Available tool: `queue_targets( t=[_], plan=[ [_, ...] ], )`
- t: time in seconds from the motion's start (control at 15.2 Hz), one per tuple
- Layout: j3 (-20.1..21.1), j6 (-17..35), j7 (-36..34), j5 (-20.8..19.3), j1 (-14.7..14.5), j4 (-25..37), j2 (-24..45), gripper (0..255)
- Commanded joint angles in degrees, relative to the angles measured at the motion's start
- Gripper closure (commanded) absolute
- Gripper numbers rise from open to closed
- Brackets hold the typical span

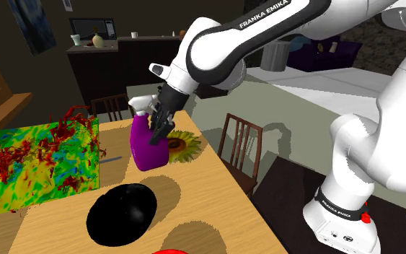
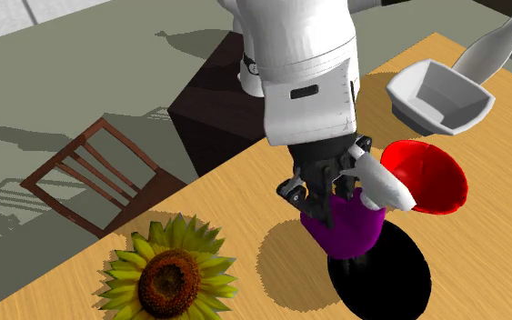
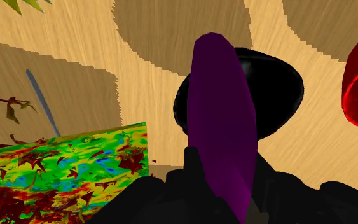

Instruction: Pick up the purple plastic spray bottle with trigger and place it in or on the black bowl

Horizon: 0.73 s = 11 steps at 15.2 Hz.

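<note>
In the shoulder view, a multicoloured mat (image 1: 39, 162) lies leftmost on the worktop (image 1: 201, 209), cut off by the frame edge, followed by the black bowl (image 1: 122, 209). Just beyond the bowl, the gripper (image 1: 159, 124) is closed narrowly around the neck of the purple spray bottle (image 1: 149, 148). The bottle is upright, its long axis vertical, with the white trigger head (image 1: 142, 101) pointing towards that view's left. It seems lifted off the worktop, though its base is hard to judge. To its right, a sunflower (image 1: 182, 144) is partly hidden behind it.

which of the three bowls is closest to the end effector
The black bowl, right by the held purple bottle; the red bowl and white bowl sit farther off.
</note>
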<state>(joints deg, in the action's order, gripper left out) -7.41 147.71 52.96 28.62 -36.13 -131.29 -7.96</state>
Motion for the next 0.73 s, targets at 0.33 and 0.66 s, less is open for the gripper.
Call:
queue_targets(
  t=[0.33,0.66],
  plan=[
    [5.4,3.4,-11.8,-4.3,-3.5,6.8,7.1,255],
    [6.6,6.0,-13.9,-4.7,-4.7,8.2,10.5,255]
  ],
)
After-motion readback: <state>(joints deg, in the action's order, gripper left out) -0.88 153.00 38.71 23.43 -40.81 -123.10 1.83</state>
